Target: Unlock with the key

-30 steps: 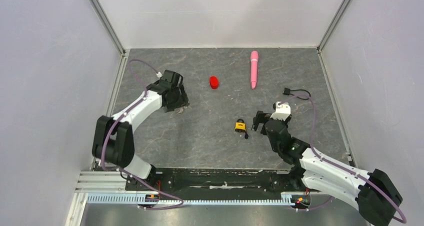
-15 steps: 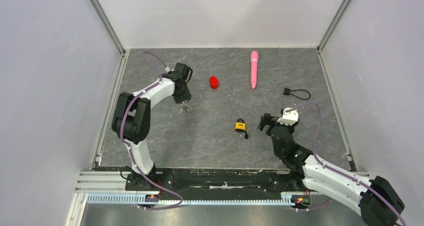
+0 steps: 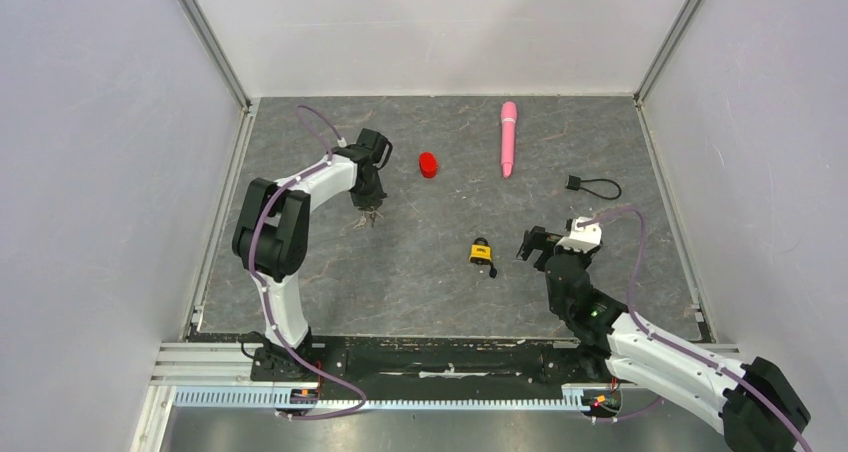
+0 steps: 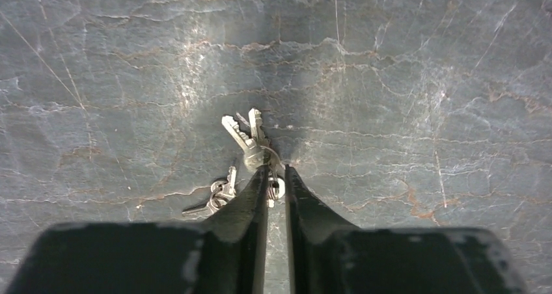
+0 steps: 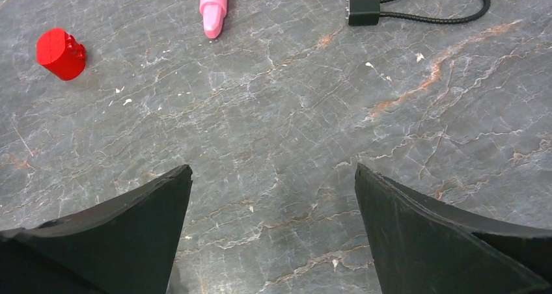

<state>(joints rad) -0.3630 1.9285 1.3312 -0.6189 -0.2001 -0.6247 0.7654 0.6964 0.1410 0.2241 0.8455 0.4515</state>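
Top view: the left fingers (image 3: 371, 204) stand over the key (image 3: 368, 218) on the tabletop (image 3: 440, 292), well apart from the yellow padlock (image 3: 481, 252); the right fingers (image 3: 527, 242) hang just beside that padlock.

Left wrist view: the fingers (image 4: 250, 203) are pinched nearly together on the ring end of the key (image 4: 247, 141) (one of a small bunch) — we judge the hold shallow, so a lift may shed it.

Right wrist view: the fingers (image 5: 150, 203) gape wide, grasping nothing — the padlock is unsecured and could skid at insertion.
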